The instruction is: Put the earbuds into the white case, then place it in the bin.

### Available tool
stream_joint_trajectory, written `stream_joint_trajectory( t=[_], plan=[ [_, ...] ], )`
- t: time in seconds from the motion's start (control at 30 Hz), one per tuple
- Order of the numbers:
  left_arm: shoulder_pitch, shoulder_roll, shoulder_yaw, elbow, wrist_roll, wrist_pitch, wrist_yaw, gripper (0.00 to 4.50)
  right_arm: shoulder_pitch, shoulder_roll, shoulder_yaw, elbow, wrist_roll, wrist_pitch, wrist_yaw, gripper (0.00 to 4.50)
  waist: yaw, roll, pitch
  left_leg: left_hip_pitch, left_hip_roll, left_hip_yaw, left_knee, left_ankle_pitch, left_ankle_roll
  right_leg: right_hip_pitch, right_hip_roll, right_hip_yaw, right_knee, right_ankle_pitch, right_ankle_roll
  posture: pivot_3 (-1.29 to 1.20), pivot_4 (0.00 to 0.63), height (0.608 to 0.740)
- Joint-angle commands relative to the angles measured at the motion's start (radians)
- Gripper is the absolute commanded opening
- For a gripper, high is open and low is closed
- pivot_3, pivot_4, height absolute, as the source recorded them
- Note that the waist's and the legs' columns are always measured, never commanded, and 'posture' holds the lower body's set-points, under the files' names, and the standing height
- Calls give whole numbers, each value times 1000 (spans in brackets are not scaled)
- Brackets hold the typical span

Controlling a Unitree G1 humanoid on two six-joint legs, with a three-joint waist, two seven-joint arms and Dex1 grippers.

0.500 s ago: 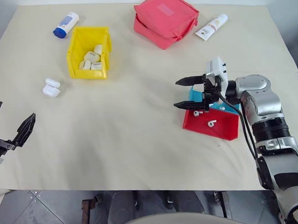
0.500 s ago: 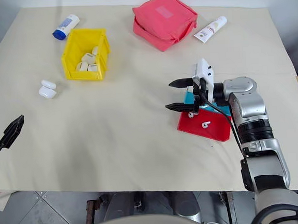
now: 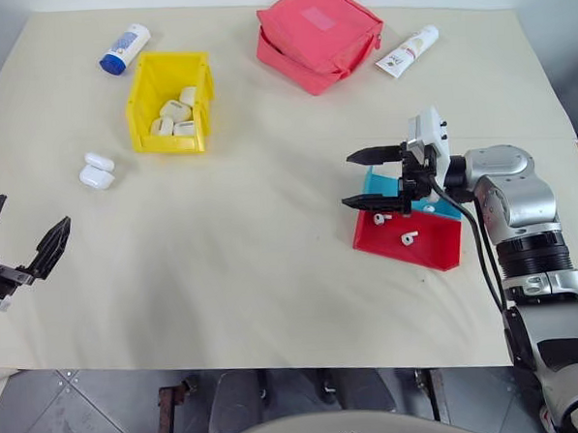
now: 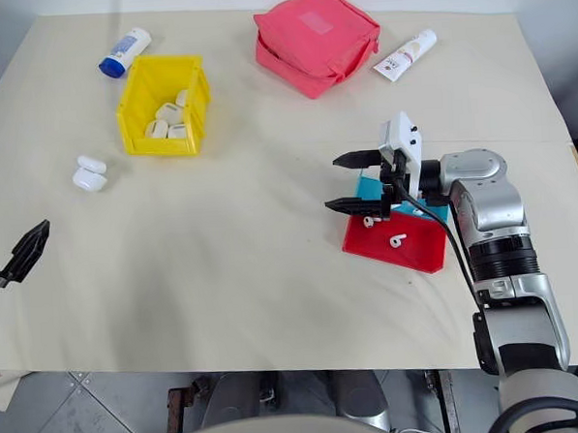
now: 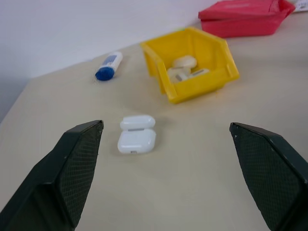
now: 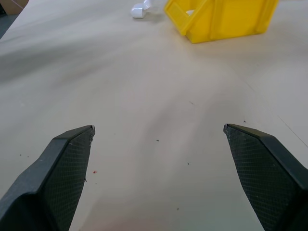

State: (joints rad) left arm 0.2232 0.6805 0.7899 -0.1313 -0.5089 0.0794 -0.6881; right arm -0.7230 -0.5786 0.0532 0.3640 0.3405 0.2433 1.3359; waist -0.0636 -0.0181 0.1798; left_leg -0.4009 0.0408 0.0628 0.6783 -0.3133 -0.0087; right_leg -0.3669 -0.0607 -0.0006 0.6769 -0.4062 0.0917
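Right jaws: the right gripper (image 3: 363,180) is hovering with its jaws spread wide and empty, pointing across the table (image 3: 273,276) toward the robot's left, just over the far-left corner of the red tray (image 3: 416,244).
Left jaws: the left gripper (image 3: 20,233) is holding its jaws spread and empty at the table's left edge, well apart from everything.
Earbuds: 2 earbuds (image 3: 394,227) are lying in the red tray, side by side, just below the right gripper; their stem direction is too small to tell.
White case: the white case (image 5: 137,135) is sitting lid open on the table near the bin's open front.
Bin: the bin (image 3: 170,103) is standing at the far left, holding several small white items.
Left wrist view: it is showing the case's hinge line running crosswise, the lid lying on the side toward the bin, and the blue-capped tube (image 5: 109,66) beyond.
Head views: they are showing the blue tray (image 3: 389,186) joined to the red one, the red pouch (image 3: 320,35), and a white tube (image 3: 408,52).
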Motion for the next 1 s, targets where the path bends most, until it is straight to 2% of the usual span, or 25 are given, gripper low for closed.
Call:
stream_joint_trajectory(
  t=[0.03, 0.27, 0.37, 0.53, 0.73, 0.83, 1.0],
  plan=[
    [75, -5, 108, -53, -45, 16, -8, 4474, -33, -4, -20, 16, 10, -22, 15, 4500, 0, 0, 0, 0, 0, 0, 0, 0, 0, 0, 0, 0, 0, 0, 0, 0, 150, 740],
    [174, 5, 201, 1, -41, 11, -33, 4474, -73, 8, -11, 72, 8, -42, 43, 4500, 3, 0, 0, 0, 0, 0, 0, 0, 0, 0, 0, 0, -1, 0, 0, 0, 150, 740],
    [163, 29, 196, 32, -25, 3, -52, 4474, -84, 14, -10, 85, 10, -43, 54, 4500, 6, 0, 0, 0, 0, 0, 0, 0, 0, 0, 0, 0, -1, 0, 0, 0, 150, 740],
    [74, 114, 131, 113, 8, 109, 2, 4474, -79, 9, -8, 36, 35, -15, 100, 4500, 7, 0, 0, 0, 0, -1, 0, 0, 0, 0, 0, -1, -1, 0, 0, 0, 150, 740],
    [-138, 268, -7, 309, 70, 218, 36, 4474, -62, 2, -12, -32, 39, 3, 90, 4500, 4, 0, 0, 0, -1, 0, -1, 0, 0, 0, 0, -1, 1, 0, 0, 0, 150, 740],
    [-299, 335, -139, 424, 110, 266, 22, 4474, -42, -4, -13, -60, 42, 12, 82, 4500, 4, 0, 0, 0, -1, 0, -1, 0, 0, -1, -1, -1, 3, 0, 0, 0, 150, 740],
    [-579, 395, -362, 628, 203, 328, -18, 4474, -7, -18, -19, -115, 51, 40, 61, 4500, 8, 0, 0, -2, -2, 0, 0, 0, 0, -4, -2, -4, 7, 0, 0, 0, 150, 740]
  ],
)
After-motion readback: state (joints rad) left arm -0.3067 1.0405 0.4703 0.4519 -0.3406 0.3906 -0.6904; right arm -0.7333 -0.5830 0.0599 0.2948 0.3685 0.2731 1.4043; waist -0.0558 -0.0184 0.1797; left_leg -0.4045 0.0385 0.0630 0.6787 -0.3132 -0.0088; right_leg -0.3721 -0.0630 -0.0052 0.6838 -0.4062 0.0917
